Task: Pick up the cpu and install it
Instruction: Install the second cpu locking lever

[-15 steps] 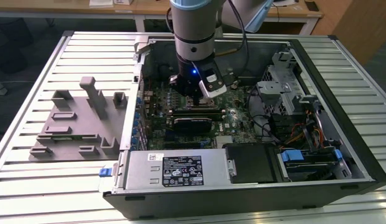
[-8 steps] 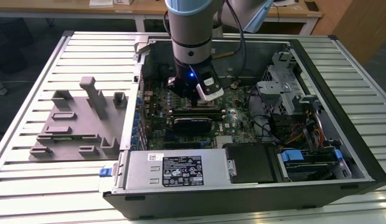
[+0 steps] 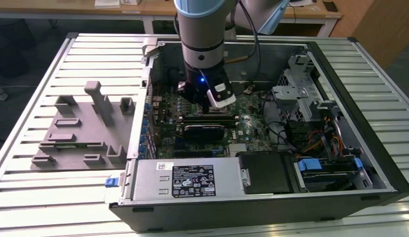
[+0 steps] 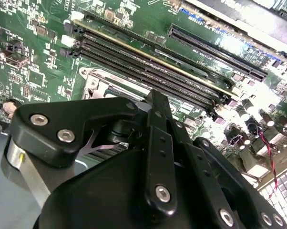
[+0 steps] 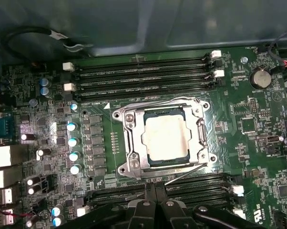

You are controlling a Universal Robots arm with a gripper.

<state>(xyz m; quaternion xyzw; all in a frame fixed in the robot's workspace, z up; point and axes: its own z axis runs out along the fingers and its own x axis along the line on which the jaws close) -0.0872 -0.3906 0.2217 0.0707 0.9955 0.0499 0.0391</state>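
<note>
Silvery metal top of the cpu (image 5: pixel 166 138) shows in the first wrist view, seated flat inside the socket frame (image 5: pixel 161 137) on the green motherboard (image 5: pixel 258 157). The frame's metal plate lies closed around the chip's rim; a thin lever wire (image 5: pixel 186 174) runs along the frame's edge nearest the gripper.

Writing: white silkscreen print dots the motherboard, too small to make out. In the exterior view a black label with white print and symbols sits on the power supply (image 3: pixel 184 180) at the case's near side; a small white label sits on the gripper's side. None is legible enough to record.

Arm (image 3: pixel 203 29) in the exterior view comes down near-vertical into the open case (image 3: pixel 336 89), wrist lit by a small blue light, the gripper (image 3: pixel 206 106) low over the motherboard's middle. The case rests on a slatted metal bench (image 3: pixel 33 98); a grey fixture (image 3: pixel 79 128) lies on the bench at the exterior view's left, well apart from the arm.

In the first wrist view the black fingers (image 5: pixel 150 202) meet tip to tip, clenched together with nothing between them, just beside the socket frame and over the memory slots (image 5: pixel 181 188). In the second wrist view the gripper's black linkage hangs above the memory slots.
</note>
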